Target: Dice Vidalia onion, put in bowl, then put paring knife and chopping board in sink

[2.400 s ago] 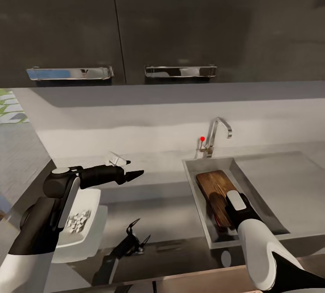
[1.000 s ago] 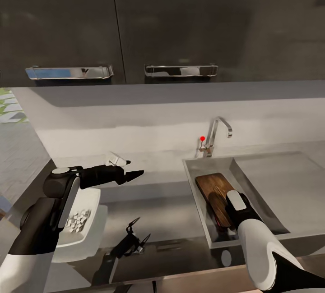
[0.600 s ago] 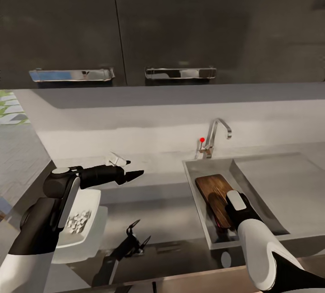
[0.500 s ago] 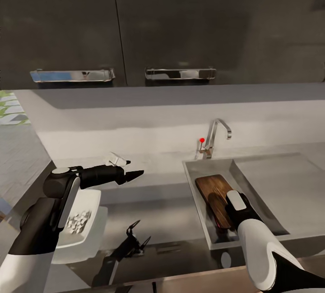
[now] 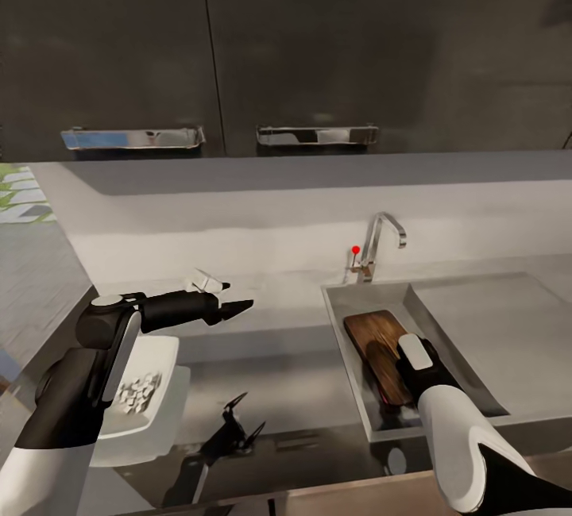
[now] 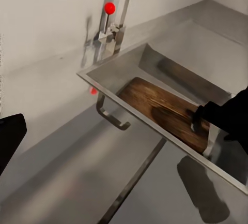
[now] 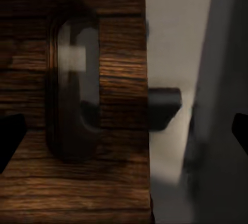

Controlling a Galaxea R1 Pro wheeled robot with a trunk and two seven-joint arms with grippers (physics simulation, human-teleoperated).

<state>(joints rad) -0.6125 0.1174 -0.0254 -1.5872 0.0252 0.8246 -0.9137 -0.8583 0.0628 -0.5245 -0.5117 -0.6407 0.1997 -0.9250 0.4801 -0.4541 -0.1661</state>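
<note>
Since the earlier frames the arms and objects hold their positions; only the robot's body has shifted slightly, so the upper cabinet handles sit a little lower in the picture. The chopping board (image 5: 377, 345) lies in the sink (image 5: 343, 317), slanted against the basin with its far short edge toward the faucet (image 5: 380, 242). The right gripper (image 7: 124, 125) is down in the basin at the board's near end; in the right wrist view its fingertips (image 7: 10, 136) appear as dark corners set wide apart on either side of the board's slot handle, so the jaws stand spread and grip nothing. The left gripper (image 5: 238, 308) hangs above the countertop (image 5: 278, 373) with nothing between its fingers (whether they are parted or closed cannot be told from these views). The bowl (image 5: 151, 389) sits on the countertop under the left arm and holds pale diced onion pieces (image 5: 137, 392). A small dark block lies beside the board's edge in the right wrist view; it may be the paring knife, but this cannot be confirmed. Status, as a judgement: onion diced and transferred, board placed in the sink and released. Remaining: verify the knife is in the basin, then withdraw the right arm.
</note>
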